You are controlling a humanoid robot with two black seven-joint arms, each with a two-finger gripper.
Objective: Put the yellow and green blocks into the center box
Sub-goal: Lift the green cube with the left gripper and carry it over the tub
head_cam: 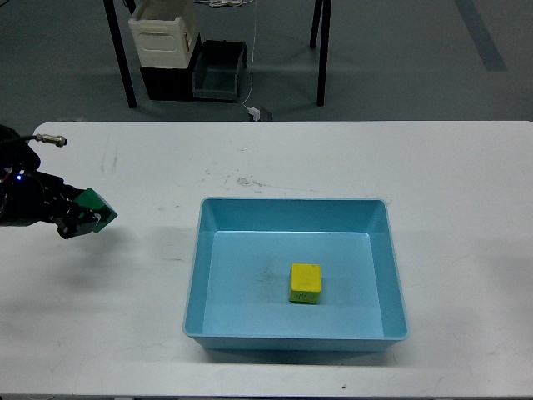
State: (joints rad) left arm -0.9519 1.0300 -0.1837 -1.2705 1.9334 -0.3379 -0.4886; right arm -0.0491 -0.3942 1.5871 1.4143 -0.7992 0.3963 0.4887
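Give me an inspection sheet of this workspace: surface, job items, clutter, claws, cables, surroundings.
Surface: white table, scuffed with dark marks behind the tray.
Job's things: yellow block lies inside the light-blue tray; green block is held above the table, left of the tray.
Clutter: nothing seen on the table.
Claws: left claw shut on the green block; right claw not in view.
Cables: thin white cable hangs to a small plug on the floor.
Surroundings: cream bin on a dark crate, black table legs, grey floor.
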